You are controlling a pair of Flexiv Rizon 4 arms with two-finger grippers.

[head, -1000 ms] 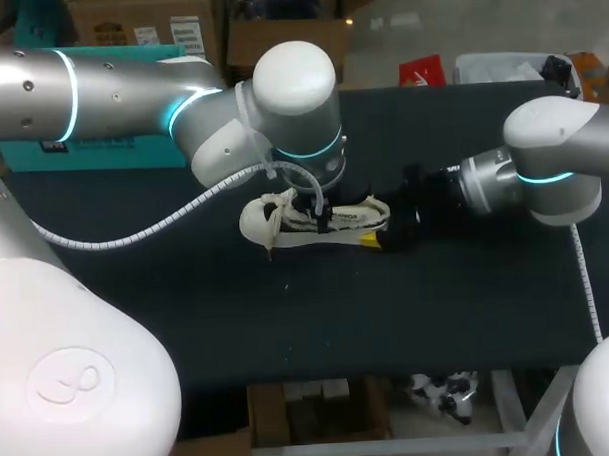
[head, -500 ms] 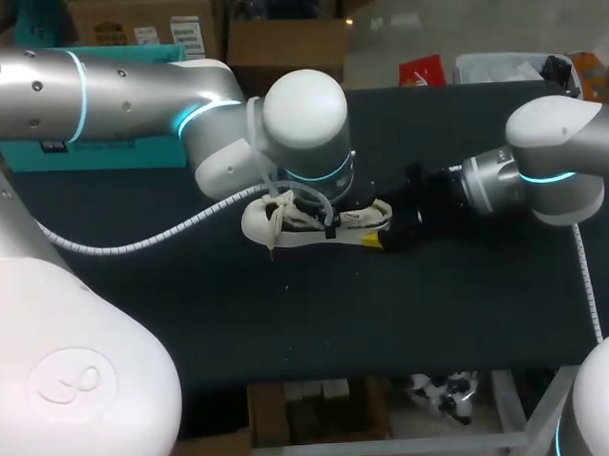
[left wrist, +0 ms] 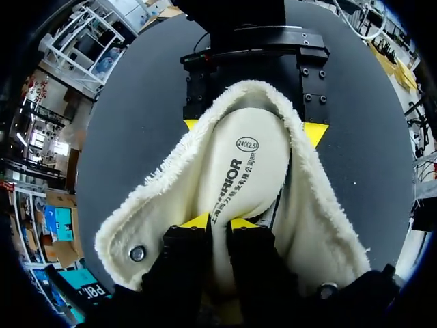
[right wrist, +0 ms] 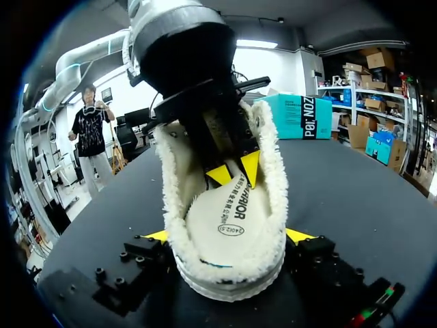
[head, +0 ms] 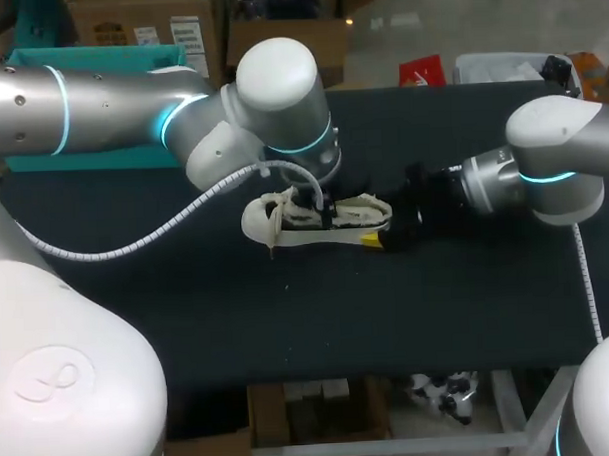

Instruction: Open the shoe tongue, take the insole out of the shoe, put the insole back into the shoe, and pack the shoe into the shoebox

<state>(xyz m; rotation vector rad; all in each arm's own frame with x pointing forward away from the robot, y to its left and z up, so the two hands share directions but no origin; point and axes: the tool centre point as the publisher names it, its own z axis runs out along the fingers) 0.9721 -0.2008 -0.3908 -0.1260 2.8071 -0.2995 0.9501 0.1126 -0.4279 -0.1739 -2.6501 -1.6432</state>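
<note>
A cream, fleece-lined shoe [head: 284, 224] lies on the black table [head: 288, 319], toe to the left. My right gripper [right wrist: 229, 236] is shut on the shoe's heel [right wrist: 229, 270], one yellow tip on each side. From above, my left gripper [left wrist: 218, 222] reaches into the shoe's opening. Its two tips stand close together, pinching the printed insole [left wrist: 235, 171] near the tongue end. In the head view the left gripper [head: 319, 209] sits over the shoe's middle and the right gripper [head: 379, 220] at its heel. The teal shoebox [head: 92, 155] stands at the back left, partly hidden by my left arm.
The shoe's laces [head: 274, 214] hang loose at the toe end. The table's front edge [head: 340, 375] runs well below the shoe. Bare black table lies in front of the shoe and to its left.
The left gripper's fingers have closed together on the insole. The left wrist swung a little right, then back left above the shoe. The shoe and the right arm have stayed put.
</note>
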